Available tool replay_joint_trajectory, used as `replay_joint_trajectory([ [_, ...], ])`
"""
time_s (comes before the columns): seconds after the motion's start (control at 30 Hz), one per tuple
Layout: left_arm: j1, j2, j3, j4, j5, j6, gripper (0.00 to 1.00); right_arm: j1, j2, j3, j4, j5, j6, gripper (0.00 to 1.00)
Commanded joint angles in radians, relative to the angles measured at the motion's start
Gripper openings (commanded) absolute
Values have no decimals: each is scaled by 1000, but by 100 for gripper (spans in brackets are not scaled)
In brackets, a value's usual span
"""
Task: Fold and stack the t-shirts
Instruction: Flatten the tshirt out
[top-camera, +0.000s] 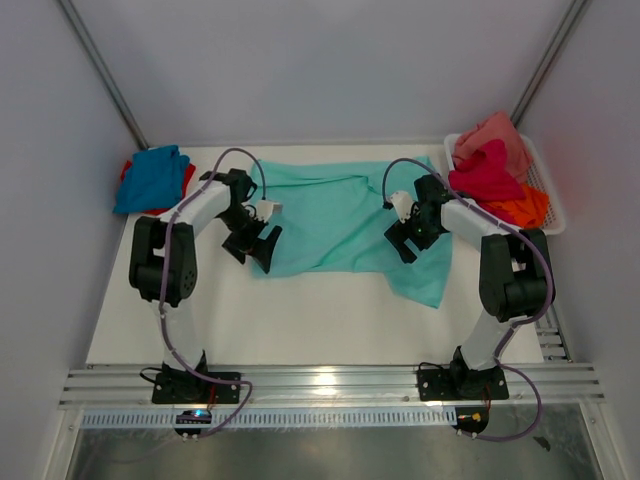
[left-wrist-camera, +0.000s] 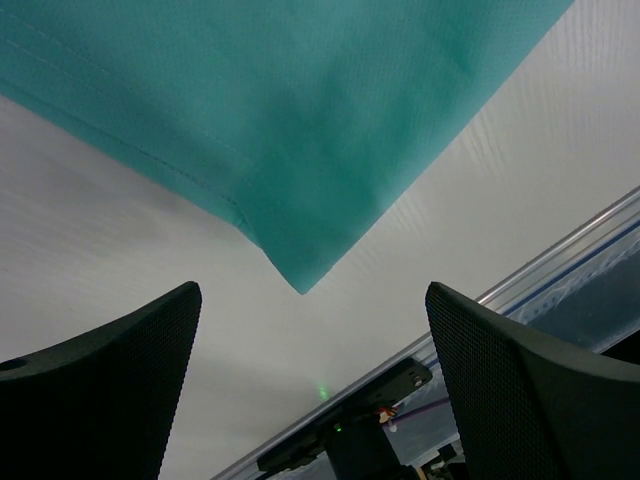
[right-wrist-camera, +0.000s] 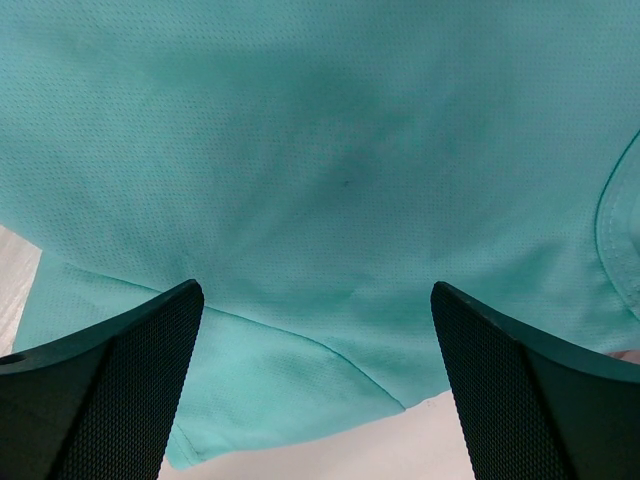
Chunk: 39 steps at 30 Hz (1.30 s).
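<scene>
A large mint-teal t-shirt lies spread across the middle of the white table. My left gripper hovers at its front left corner. In the left wrist view that corner of the mint-teal t-shirt points down between my open fingers, and the left gripper holds nothing. My right gripper hangs over the shirt's right side. In the right wrist view the mint-teal t-shirt fills the picture, with a folded-over edge and bare table below. The right gripper is open and empty.
A blue t-shirt lies on a red one at the back left. The white mesh basket at the back right holds salmon pink, magenta and orange tees. A metal rail runs along the near edge.
</scene>
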Motion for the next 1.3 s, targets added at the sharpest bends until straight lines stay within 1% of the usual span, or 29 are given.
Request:
replay_joint_trajectory([
  [0.0, 6, 19, 17, 63, 5, -17, 95, -3, -42, 26, -2, 7, -22, 99],
  [0.23, 6, 60, 19, 75, 40, -19, 93, -4, -59, 8, -5, 15, -20, 99],
  [0.53, 6, 74, 43, 19, 69, 21, 84, -26, -56, 5, -3, 33, -7, 99],
  [0.57, 6, 74, 43, 14, 68, 24, 78, -29, -55, 5, -2, 33, -3, 99],
  [0.6, 6, 76, 48, 6, 68, 25, 76, -29, -50, 6, -3, 33, 0, 99],
  [0.7, 6, 77, 54, -15, 79, 25, 61, -29, -47, 3, -3, 35, 7, 99],
  [0.73, 6, 79, 54, -20, 82, 24, 53, -29, -47, -3, -2, 38, 10, 99],
  [0.8, 6, 79, 62, -29, 83, 29, 42, -29, -42, -6, -3, 41, 18, 99],
  [0.83, 6, 85, 65, -43, 82, 32, 28, -29, -41, -10, -5, 44, 20, 99],
  [0.93, 6, 102, 85, -72, 88, 45, 6, -29, -41, -20, -3, 48, 24, 99],
  [1.03, 7, 111, 97, -83, 91, 55, 0, -29, -45, -23, -6, 58, 27, 99],
  [1.27, 24, 145, 160, -103, 73, 56, 0, -29, -71, -61, -32, 111, 18, 99],
])
